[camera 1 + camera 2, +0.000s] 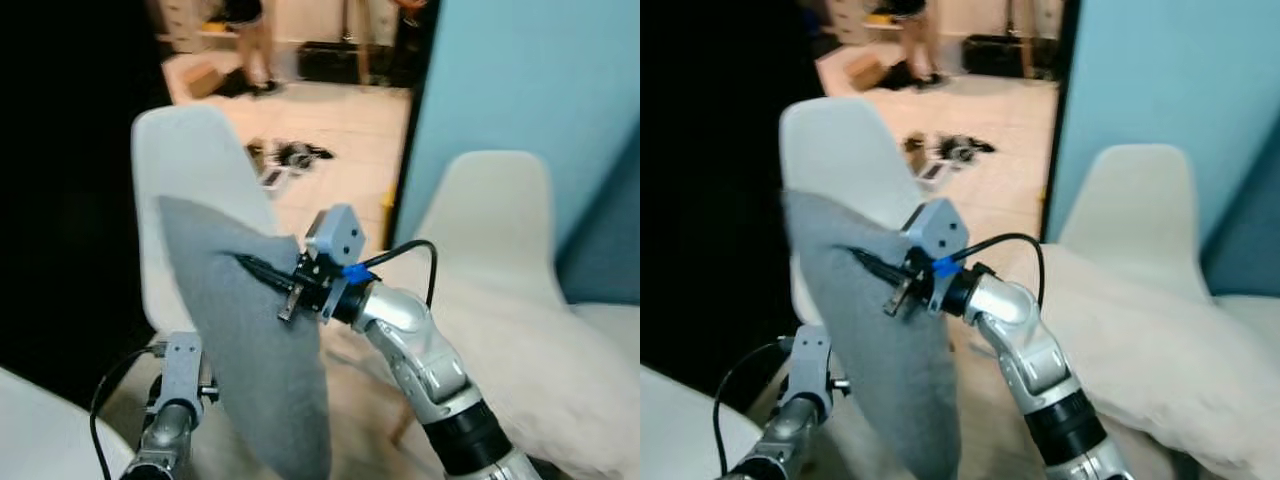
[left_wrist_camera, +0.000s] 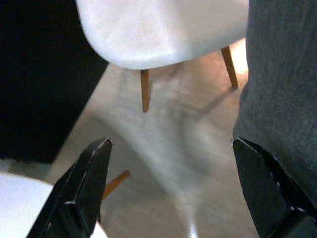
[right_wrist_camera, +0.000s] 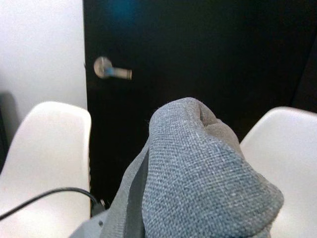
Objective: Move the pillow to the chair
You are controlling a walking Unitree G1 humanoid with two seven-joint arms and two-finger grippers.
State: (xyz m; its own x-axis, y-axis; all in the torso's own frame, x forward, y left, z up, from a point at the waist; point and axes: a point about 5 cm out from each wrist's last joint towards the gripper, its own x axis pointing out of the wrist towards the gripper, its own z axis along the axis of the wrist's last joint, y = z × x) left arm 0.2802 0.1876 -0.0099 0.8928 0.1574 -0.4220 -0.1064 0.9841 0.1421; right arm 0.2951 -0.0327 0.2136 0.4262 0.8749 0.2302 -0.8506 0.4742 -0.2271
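Note:
A grey fabric pillow [image 1: 250, 350] hangs upright in the air, in front of a white shell chair [image 1: 195, 170] with wooden legs. My right gripper [image 1: 252, 266] is shut on a fold of the pillow's near face, in its upper part, and reaches in from the right. In the right wrist view the pinched grey fabric [image 3: 198, 168] bulges over the fingers and hides them. My left gripper [image 2: 172, 143] is open, low beside the pillow's bottom part. One of its fingers [image 2: 262, 183] lies close against the grey cloth, and nothing is between the two.
A second white chair [image 1: 495, 215] stands to the right by a blue wall [image 1: 530, 80], with white bedding [image 1: 520, 350] below it. Another white seat [image 1: 40, 430] is at the lower left. A black door [image 1: 60, 200] is on the left. Clutter [image 1: 290, 155] and a person's legs [image 1: 255, 50] are far back.

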